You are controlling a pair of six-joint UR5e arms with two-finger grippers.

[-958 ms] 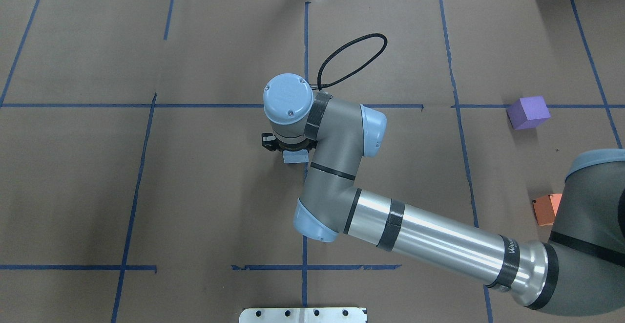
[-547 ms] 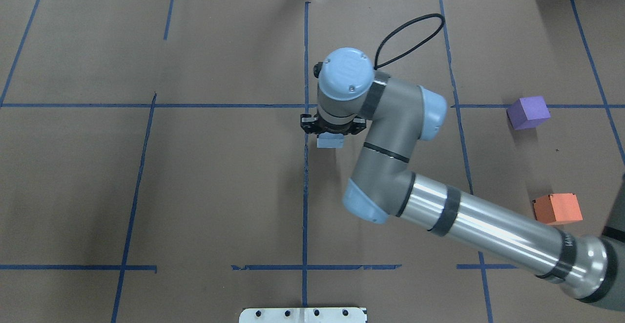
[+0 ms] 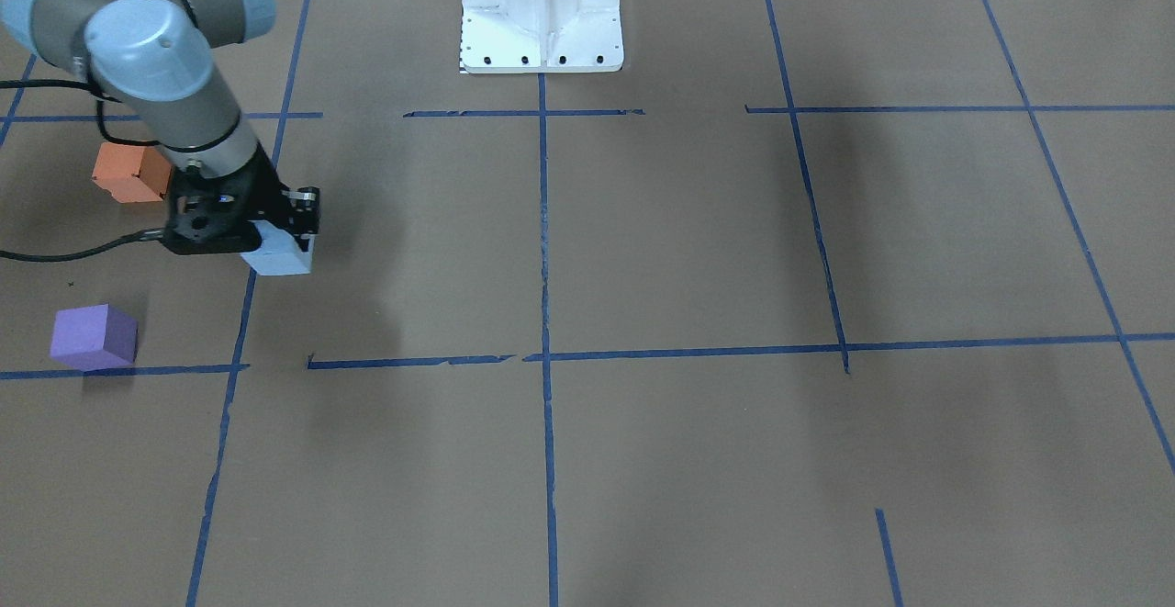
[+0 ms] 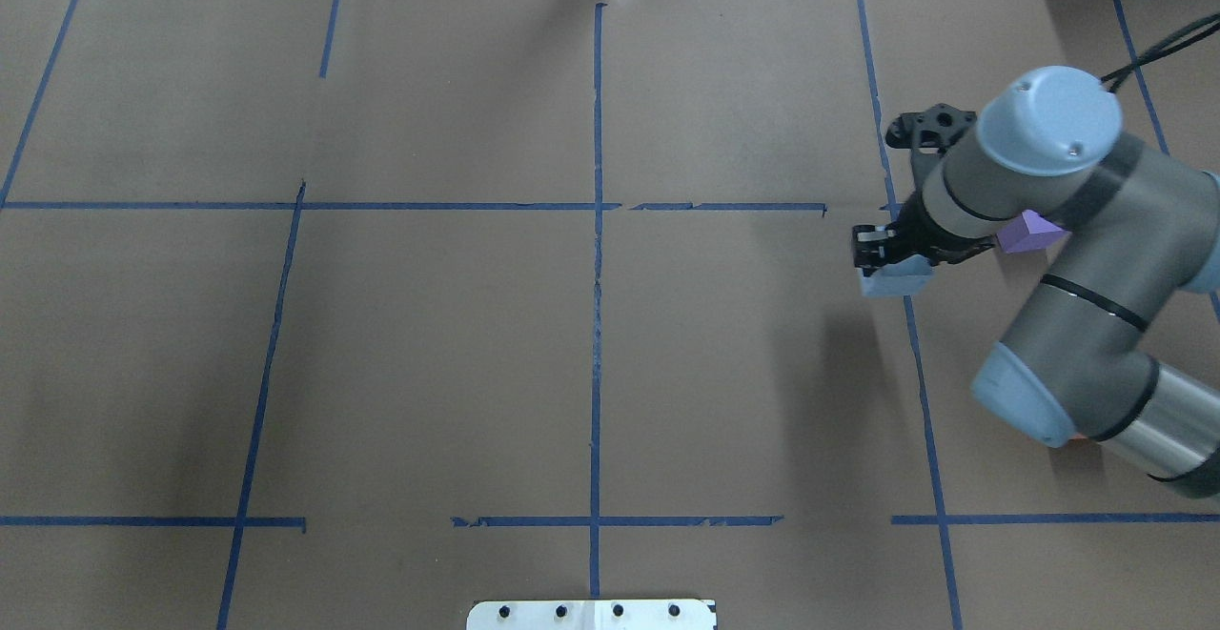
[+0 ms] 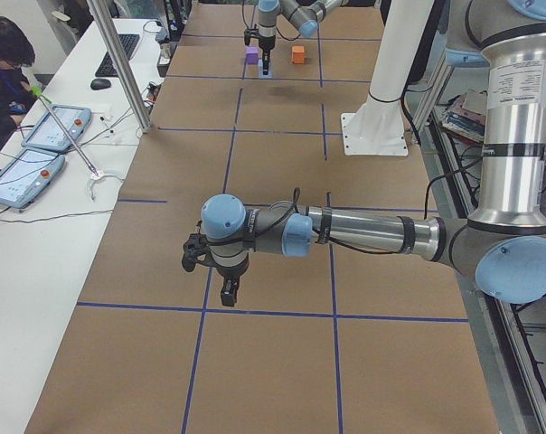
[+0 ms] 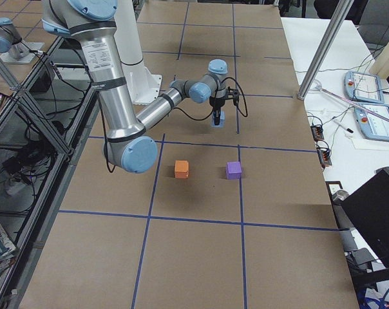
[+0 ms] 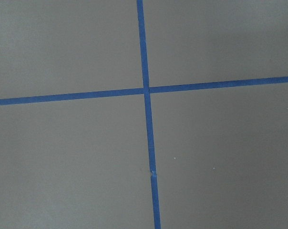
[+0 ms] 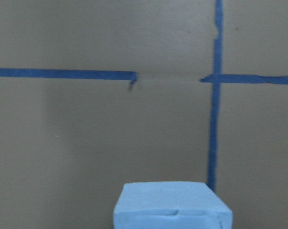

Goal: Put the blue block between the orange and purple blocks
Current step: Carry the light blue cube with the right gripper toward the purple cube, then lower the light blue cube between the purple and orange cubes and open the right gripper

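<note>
The blue block (image 3: 278,258) is showing pale sky blue, the orange block (image 3: 128,174) dull orange, the purple block (image 3: 94,337) lilac. Brown paper (image 3: 698,240) is lying beneath a grid of dark blue tape lines (image 3: 543,221). The right arm (image 3: 197,116) is showing grey with light blue caps and black bands

Overhead view: you swung the right gripper (image 4: 889,266), clamped on the blue block (image 4: 901,279), from table centre toward 3 o'clock. It ended near 9 o'clock of the purple block (image 4: 1034,232), and the arm came to hide the orange block (image 3: 126,175).
</note>
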